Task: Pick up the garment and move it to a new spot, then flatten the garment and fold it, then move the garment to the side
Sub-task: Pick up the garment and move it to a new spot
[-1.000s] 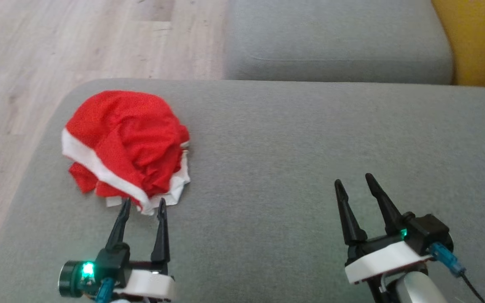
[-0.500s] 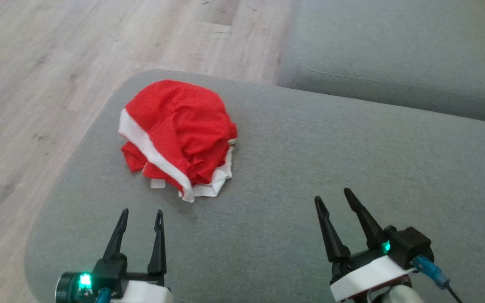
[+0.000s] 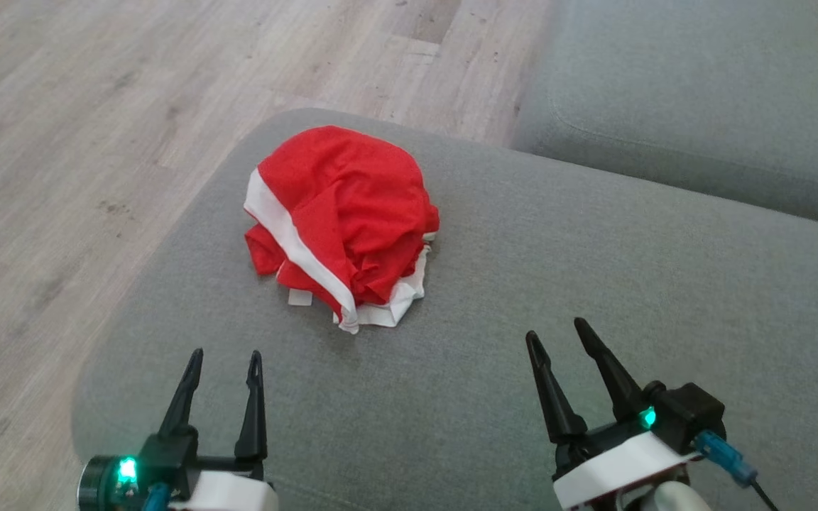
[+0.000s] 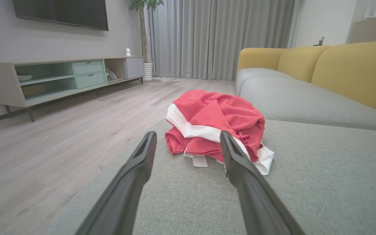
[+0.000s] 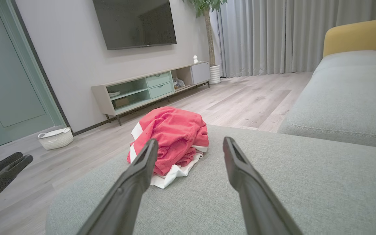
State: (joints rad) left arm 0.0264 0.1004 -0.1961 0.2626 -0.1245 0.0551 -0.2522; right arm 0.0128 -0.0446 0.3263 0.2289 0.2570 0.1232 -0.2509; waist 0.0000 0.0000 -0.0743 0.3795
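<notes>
The garment (image 3: pixel 344 216) is a crumpled red heap with white trim, lying on the grey cushion (image 3: pixel 522 284) near its far left corner. It also appears in the left wrist view, garment (image 4: pixel 217 124), and in the right wrist view, garment (image 5: pixel 171 137). My left gripper (image 3: pixel 226 360) hovers over the cushion's near left part, open and empty, short of the heap. My right gripper (image 3: pixel 558 332) stands open and empty to the right of the heap, well apart from it. Both sets of fingers point toward the garment.
Wooden floor (image 3: pixel 61 142) lies past the cushion's left and far edges. A second grey sofa seat (image 3: pixel 700 106) sits at the back right, with yellow backrests (image 4: pixel 354 71). A TV cabinet (image 5: pixel 148 88) and a white basket (image 5: pixel 54 137) stand across the room.
The head camera has swung, so the garment now sits further right in the picture. The left gripper, whose tips were at the heap's edge, now stands clear of it. Both grippers stay open.
</notes>
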